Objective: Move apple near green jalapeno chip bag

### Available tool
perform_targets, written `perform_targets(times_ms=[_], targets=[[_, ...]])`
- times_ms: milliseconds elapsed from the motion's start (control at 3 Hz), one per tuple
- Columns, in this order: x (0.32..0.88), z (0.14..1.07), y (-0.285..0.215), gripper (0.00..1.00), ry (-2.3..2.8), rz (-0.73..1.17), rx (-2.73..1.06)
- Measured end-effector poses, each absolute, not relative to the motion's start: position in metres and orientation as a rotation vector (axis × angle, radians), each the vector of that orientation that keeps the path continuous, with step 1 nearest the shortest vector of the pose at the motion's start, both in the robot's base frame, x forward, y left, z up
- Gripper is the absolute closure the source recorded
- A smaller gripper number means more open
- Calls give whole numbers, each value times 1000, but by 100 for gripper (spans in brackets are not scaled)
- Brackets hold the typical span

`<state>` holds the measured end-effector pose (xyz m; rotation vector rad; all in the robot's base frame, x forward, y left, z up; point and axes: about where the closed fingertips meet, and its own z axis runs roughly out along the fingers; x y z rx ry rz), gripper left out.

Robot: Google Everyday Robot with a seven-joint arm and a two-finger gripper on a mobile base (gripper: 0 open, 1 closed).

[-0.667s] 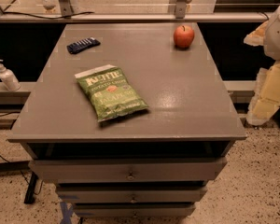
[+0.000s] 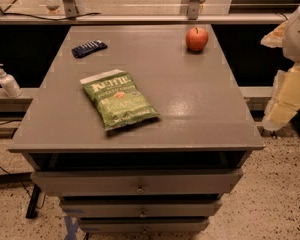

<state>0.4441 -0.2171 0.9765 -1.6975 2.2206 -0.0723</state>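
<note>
Only the arm has moved slightly since the earlier frame: your apple [image 2: 196, 38] and the green jalapeno chip bag [image 2: 119, 100] are sitting where they were.

The apple is resting upright, stem up, at the far right corner of the grey surface [image 2: 190, 109], close to its right edge. The green jalapeno chip bag is lying flat toward the front left of the surface, with its lettering facing up and its white top edge pointing away from you. Apple and bag are sitting well apart, with bare surface between them.

A dark blue ridged packet [image 2: 89, 48] is lying near the far left corner, apart from the bag and well apart from the apple.

Your hand [image 2: 285, 101] is hanging off to the right of the surface, beyond its right edge, touching nothing on it and well apart from the apple. You cannot tell from this view whether it is wide or narrow.

A stack of drawers [image 2: 137, 183] is showing below the front edge, and a white pump bottle [image 2: 7, 81] is standing on a ledge [image 2: 20, 95] to the left.
</note>
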Motion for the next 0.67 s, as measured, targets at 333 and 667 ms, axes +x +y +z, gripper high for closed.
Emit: perform_targets(times_ms=[333,667], targets=[[472,973,-224,0,2156,-2,-1621],[513,970,-234,0,2092,75,-1493]])
